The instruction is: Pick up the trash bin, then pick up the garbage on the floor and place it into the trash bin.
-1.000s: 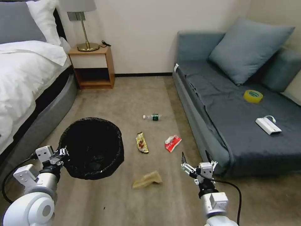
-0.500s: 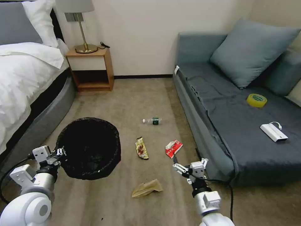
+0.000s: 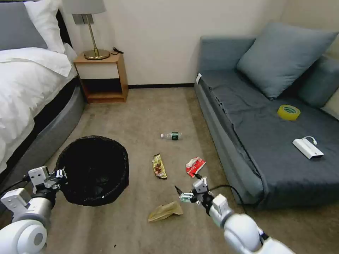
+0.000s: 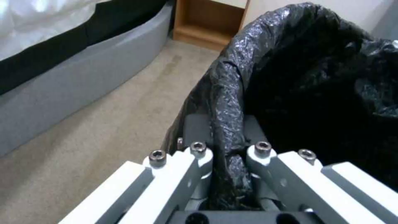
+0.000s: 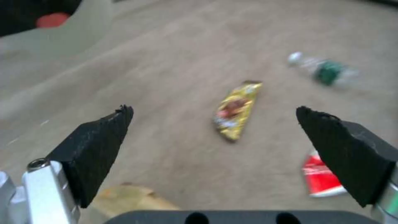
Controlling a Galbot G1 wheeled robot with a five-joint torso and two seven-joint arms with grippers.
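I saw the round black-bagged trash bin (image 3: 92,170) held up at left, crumpled brown paper bag (image 3: 165,211), gold snack wrapper (image 3: 159,166), red-and-white packet (image 3: 195,166), small green-labelled clear bottle (image 3: 171,135) lying scattered on carpet.

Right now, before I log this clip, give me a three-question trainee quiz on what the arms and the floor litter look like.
1. True or false: the left gripper is shut on the trash bin rim.
2. What lies nearest the right gripper: A green-label bottle, B crumpled brown paper bag, C yellow tape roll?
3. Fill in: the right jaws are ____.

Key: 1 true; 2 B; 3 open.
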